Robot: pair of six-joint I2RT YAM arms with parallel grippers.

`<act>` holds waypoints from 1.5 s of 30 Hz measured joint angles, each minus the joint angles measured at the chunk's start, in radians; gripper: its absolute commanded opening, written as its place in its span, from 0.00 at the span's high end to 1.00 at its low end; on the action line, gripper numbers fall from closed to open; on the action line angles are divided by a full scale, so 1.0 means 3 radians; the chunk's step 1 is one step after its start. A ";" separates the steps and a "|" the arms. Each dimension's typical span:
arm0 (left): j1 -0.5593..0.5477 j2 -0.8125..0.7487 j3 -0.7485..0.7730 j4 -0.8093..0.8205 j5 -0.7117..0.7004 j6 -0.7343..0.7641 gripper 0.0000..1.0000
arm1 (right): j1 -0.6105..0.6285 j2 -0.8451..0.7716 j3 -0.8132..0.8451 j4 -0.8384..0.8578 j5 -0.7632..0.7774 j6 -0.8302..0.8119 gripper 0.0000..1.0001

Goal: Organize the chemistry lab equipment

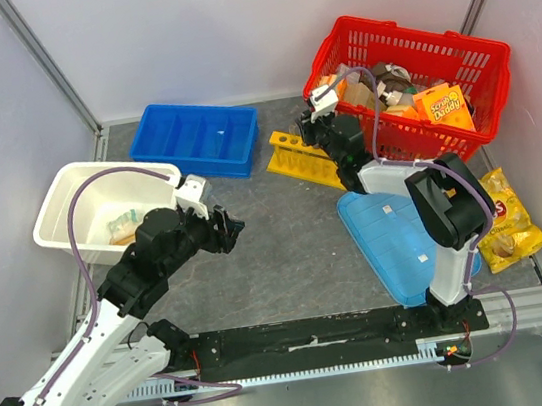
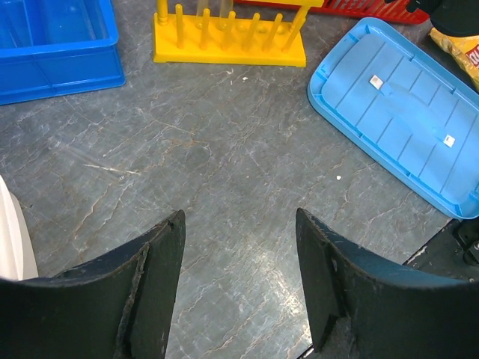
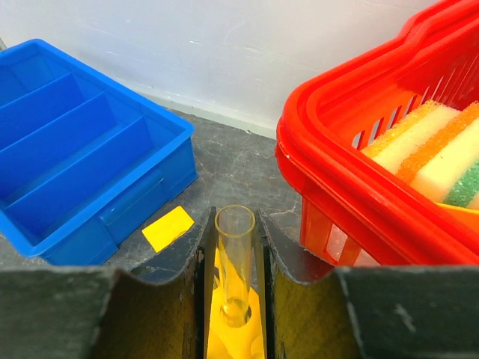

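Note:
The yellow test-tube rack stands on the grey table between the blue tray and the red basket; it also shows in the left wrist view. My right gripper is over the rack and shut on a thin clear tube, whose lower end sits in a hole of the rack. My left gripper is open and empty above bare table left of centre. A small bag with pale-green contents lies in the white tub. The rubber band is not in view.
A blue divided tray stands at the back. A white tub is at the left. A red basket with sponge packs is at the back right. A light-blue lid and a yellow chip bag lie at the right.

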 measured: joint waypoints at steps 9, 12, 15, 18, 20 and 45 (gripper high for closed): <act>0.0000 0.0003 0.0000 0.0000 -0.0023 0.0018 0.33 | 0.0000 0.0014 -0.0125 0.0267 -0.0032 0.0015 0.60; 0.0000 0.0004 0.0000 0.0000 -0.0027 0.0018 0.33 | 0.0000 0.0015 -0.0125 0.0290 -0.0032 0.0029 0.53; 0.0000 0.0010 0.0000 0.0000 -0.0028 0.0019 0.33 | 0.0000 0.0015 -0.0125 0.0299 -0.0025 0.0028 0.49; 0.0000 0.0022 0.0000 0.0000 -0.0043 0.0019 0.33 | 0.0000 0.0014 -0.0125 0.0295 -0.0027 0.0027 0.46; 0.0000 0.0032 0.0000 -0.0001 -0.0067 0.0018 0.33 | 0.0000 0.0004 -0.0125 0.0268 -0.0031 0.0027 0.43; 0.0332 0.2578 0.1013 -0.0552 -0.0936 -0.0871 0.45 | 0.0025 -0.2397 -0.0340 -0.1977 -0.0015 0.0590 0.33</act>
